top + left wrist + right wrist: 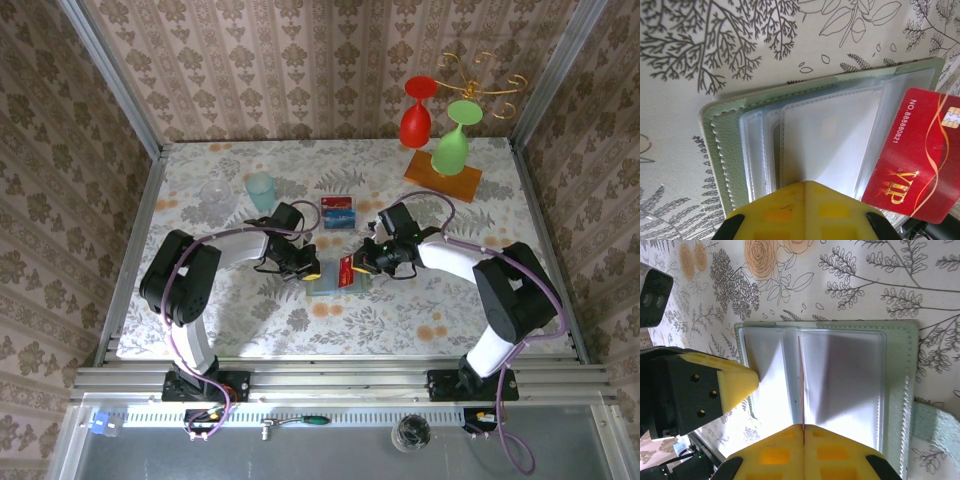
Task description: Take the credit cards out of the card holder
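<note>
Right wrist view: the right hand [803,432] is closed on the red card [802,385], which is seen edge-on as a thin line rising from the clear sleeves of the card holder [910,390]. The holder lies open and flat on the surface [865,280], between the two hands, with its long axis running left to right in the top external view. The left hand [805,189] is shut, its tips pressed on the sleeves at the holder's edge, and nothing can be made out between them. In the left wrist view the card's face is turned to the camera and tilted. Its long axis lies nearly across the holder's stitched long edge, with the chip at the far end and the VIP mark towards the right hand. Whether a corner is caught in a sleeve cannot be told. The step is judged best done by a straight pull away from the sleeve mouth, with the holder pinned down by the left hand so it is not dragged or lifted. The thin card should be gripped firmly until it is carried well clear.
</note>
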`<move>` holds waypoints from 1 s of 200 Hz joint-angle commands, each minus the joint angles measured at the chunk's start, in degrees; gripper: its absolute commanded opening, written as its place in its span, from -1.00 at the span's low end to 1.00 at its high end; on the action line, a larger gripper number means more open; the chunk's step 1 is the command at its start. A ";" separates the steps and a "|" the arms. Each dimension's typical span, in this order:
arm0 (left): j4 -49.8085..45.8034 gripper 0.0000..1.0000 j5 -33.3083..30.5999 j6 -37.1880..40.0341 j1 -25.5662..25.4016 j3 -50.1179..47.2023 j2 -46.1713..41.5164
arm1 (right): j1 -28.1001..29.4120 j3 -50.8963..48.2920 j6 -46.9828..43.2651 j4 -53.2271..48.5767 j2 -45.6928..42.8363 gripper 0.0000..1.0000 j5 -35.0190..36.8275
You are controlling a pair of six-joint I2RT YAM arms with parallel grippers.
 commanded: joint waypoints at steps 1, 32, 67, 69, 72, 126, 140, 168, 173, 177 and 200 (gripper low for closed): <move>-1.02 -1.00 0.86 -0.63 0.44 1.10 -2.40 | -0.32 2.80 -4.54 -5.41 -1.07 -0.93 3.77; 1.69 -1.00 0.49 -2.22 1.56 -0.17 -4.21 | -0.31 6.28 -12.15 -6.23 -0.77 -0.97 6.60; 3.72 -1.00 0.40 -2.03 2.57 0.71 -4.78 | -0.32 12.00 -24.73 -10.65 1.60 -0.97 10.75; 3.79 -1.00 0.43 -1.93 2.65 0.85 -4.77 | -0.32 12.30 -25.40 -10.84 1.75 -0.97 10.93; 3.72 -1.00 0.35 -1.74 2.67 1.15 -4.74 | -0.32 12.75 -26.37 -11.07 1.95 -0.98 11.29; 4.28 -1.00 0.16 -0.62 2.67 3.79 -3.60 | -0.32 20.00 -45.89 -16.91 5.56 -1.00 14.22; 5.47 -1.00 0.27 -1.45 2.92 3.67 -3.03 | -0.32 22.04 -51.52 -19.10 6.19 -1.00 14.69; 7.36 -1.00 -0.35 -2.43 3.35 3.61 -2.29 | -0.25 27.03 -64.85 -25.57 7.36 -1.00 13.35; 7.03 -1.00 -0.89 -2.15 3.44 3.89 -2.19 | -0.08 27.64 -67.75 -26.39 7.45 -1.00 13.43; 6.36 -1.00 -1.39 -1.74 3.46 4.15 -2.06 | -0.01 28.01 -69.55 -26.87 7.46 -1.00 13.75; 2.91 -1.00 -3.25 0.25 4.30 5.38 -2.01 | 0.21 30.71 -76.44 -28.40 8.22 -1.00 17.47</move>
